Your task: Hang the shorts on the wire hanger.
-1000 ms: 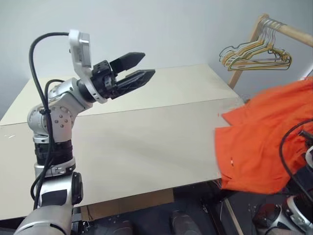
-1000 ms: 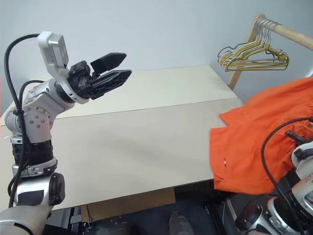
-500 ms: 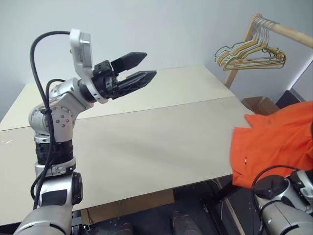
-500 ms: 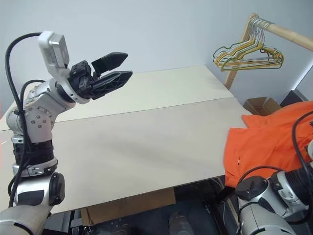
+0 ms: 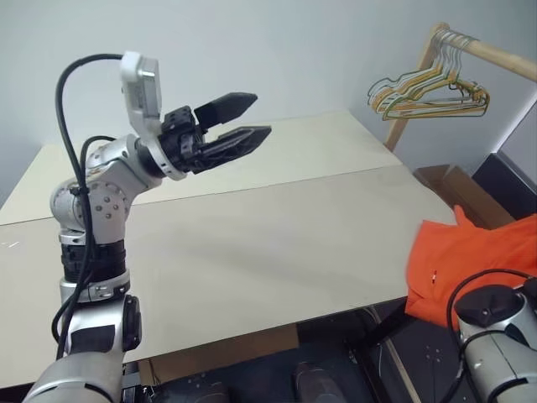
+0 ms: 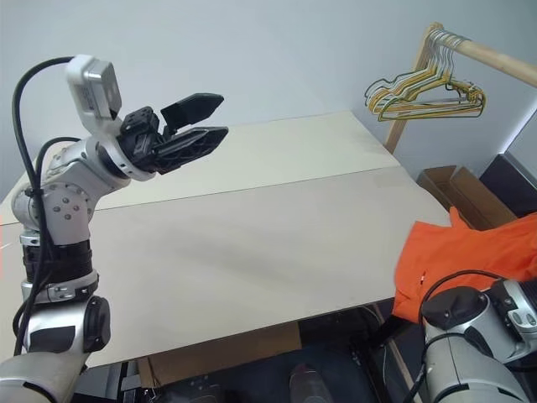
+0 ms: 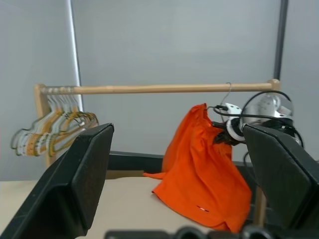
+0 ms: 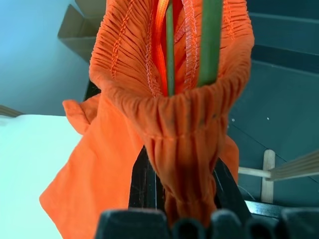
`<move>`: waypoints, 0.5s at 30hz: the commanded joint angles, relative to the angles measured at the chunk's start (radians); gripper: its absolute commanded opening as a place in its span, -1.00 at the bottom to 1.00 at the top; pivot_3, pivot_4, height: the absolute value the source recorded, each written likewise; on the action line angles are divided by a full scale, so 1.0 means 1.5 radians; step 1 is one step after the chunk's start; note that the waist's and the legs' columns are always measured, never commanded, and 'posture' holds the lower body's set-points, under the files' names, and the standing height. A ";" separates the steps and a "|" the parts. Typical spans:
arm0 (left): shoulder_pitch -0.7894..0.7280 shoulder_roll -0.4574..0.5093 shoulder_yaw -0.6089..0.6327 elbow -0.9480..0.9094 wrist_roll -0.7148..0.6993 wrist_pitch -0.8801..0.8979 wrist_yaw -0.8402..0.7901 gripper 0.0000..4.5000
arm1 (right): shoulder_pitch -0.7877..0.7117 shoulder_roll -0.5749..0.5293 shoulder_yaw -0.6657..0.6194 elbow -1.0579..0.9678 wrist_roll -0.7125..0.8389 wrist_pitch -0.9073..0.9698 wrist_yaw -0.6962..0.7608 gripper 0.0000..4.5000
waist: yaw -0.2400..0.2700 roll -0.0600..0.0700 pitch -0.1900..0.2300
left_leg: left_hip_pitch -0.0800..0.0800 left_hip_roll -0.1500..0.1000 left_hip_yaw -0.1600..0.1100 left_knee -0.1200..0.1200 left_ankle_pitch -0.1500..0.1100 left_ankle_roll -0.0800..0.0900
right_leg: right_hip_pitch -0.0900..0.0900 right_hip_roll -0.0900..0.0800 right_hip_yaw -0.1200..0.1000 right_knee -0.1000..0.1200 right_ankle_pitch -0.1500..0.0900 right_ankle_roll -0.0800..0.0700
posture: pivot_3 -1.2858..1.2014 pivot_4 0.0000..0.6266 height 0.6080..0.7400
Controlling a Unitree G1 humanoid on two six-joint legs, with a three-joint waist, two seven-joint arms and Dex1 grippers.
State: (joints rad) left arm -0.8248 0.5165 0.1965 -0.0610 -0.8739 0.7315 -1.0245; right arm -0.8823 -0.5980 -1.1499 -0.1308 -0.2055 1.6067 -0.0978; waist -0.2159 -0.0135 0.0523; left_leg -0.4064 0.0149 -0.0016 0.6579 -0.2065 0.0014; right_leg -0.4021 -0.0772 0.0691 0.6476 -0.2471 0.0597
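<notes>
Now we see the pale table (image 5: pixel 252 243) bare and smooth across its whole top, with open floor past its right edge. Beyond that edge the shorts (image 6: pixel 470 252) hang off our right gripper (image 8: pixel 172 199), whose fingers are pinched tight on the gathered elastic waistband. Their soft orange fabric runs long axis downward, hems at the low end. Thin green wire of the hanger (image 8: pixel 169 45) stands inside the waistband. Our left gripper (image 5: pixel 239 122) hovers above the table, fingers spread wide, holding nothing.
</notes>
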 commanded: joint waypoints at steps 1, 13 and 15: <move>-0.013 0.009 0.002 -0.014 -0.024 0.009 -0.013 0.99 | -0.003 -0.026 0.000 0.014 -0.008 0.005 0.010 -1.00 | 0.000 0.000 0.000 | 0.000 0.000 0.000 0.000 0.000 0.000 | 0.000 0.000 0.000 0.000 0.000 0.000 | -0.15 -0.90 1.00; -0.012 0.005 -0.002 -0.017 -0.030 0.007 -0.002 1.00 | 0.034 -0.019 0.028 0.002 -0.020 0.005 0.018 -0.66 | -0.001 0.000 0.000 | 0.000 0.000 0.000 0.000 0.000 0.000 | 0.001 0.000 0.000 -0.001 -0.001 0.002 | -0.15 -0.90 1.00; -0.011 0.006 -0.002 -0.018 -0.031 0.007 -0.001 1.00 | 0.035 -0.017 0.046 -0.016 -0.022 0.005 0.014 -0.38 | -0.003 0.000 0.000 | 0.000 0.000 0.000 0.000 0.000 0.000 | 0.001 0.000 0.000 -0.001 -0.002 0.003 | -0.15 -0.90 1.00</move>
State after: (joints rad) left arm -0.8248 0.5189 0.1847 -0.0621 -0.9051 0.7445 -1.0303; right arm -0.8169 -0.6127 -1.1261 -0.0996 -0.2351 1.6066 -0.0787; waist -0.2197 -0.0133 0.0524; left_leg -0.4061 0.0149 -0.0018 0.6575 -0.2065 0.0014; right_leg -0.4012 -0.0770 0.0696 0.6464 -0.2501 0.0649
